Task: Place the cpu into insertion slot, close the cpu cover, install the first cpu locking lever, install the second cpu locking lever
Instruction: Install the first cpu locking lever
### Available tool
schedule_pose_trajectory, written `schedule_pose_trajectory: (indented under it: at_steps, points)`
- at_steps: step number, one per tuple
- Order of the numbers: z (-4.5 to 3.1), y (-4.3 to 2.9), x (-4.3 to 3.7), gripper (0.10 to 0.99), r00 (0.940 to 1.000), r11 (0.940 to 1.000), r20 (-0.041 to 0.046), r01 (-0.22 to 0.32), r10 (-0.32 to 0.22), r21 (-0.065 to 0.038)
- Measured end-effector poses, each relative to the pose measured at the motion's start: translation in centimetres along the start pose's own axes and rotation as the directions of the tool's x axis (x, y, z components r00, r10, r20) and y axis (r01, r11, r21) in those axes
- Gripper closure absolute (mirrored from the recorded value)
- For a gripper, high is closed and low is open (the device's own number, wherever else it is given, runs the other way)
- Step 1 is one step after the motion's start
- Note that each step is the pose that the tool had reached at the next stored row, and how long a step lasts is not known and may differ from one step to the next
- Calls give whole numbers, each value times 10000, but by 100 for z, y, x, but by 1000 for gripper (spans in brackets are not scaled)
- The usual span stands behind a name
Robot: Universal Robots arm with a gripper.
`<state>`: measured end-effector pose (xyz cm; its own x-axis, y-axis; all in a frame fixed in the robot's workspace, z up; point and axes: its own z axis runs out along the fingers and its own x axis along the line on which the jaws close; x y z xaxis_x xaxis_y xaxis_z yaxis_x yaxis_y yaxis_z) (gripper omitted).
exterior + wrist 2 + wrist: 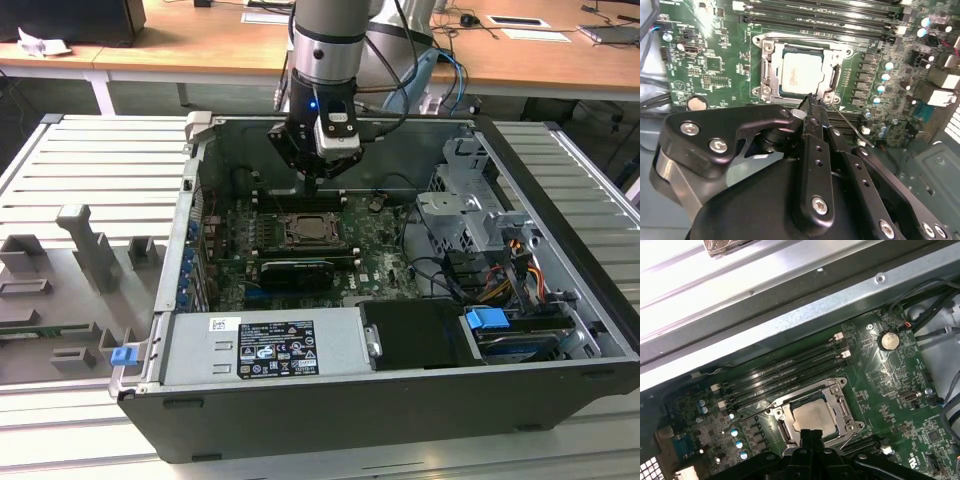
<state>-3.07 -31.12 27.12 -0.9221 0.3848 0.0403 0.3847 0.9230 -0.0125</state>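
The cpu, a pale square chip, lies flat in the insertion slot on the green motherboard. The silvery cpu cover lies down around it as a frame. My gripper hangs just above the socket's edge with its black fingers pressed together and nothing seen between them. A thin wire locking lever runs away from the socket corner beside the fingertips. In the first wrist view another lever wire stretches along the socket's far side.
The open case holds a grey power supply box at the front, a drive cage with cables at the exterior view's right, and a black card just in front of the socket. Memory slots border the socket. Grey fixtures stand outside the case.
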Motion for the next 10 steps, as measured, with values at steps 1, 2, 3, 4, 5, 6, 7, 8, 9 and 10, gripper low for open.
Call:
schedule_pose_trajectory:
  at_steps: [1, 2, 3, 4, 5, 6, 7, 8, 9, 10]
  points:
    - [-1, 1, -8, 980, 10000, 10000, -82, 1, -1, 27]
    - [-1, -1, -11, 980, 9999, 10000, -142, 2, -2, 29]
    - [-1, -4, -25, 980, 9996, 10000, -288, 2, -1, 39]
    - [-1, -8, -29, 980, 9993, 10000, -361, 4, -3, 19]
    - [0, -11, -30, 980, 9993, 10000, -382, 15, -15, 0]
    - [2, -11, -30, 980, 9991, 9998, -389, 186, -187, -17]
    - [2, -11, -30, 980, 9987, 9994, -387, 338, -338, -11]
    - [1, -12, -30, 980, 9981, 9988, -384, 481, -481, -4]
    - [1, -12, -29, 980, 9974, 9980, -369, 626, -626, -3]
    - [1, -13, -28, 980, 9972, 9978, -326, 666, -667, -15]
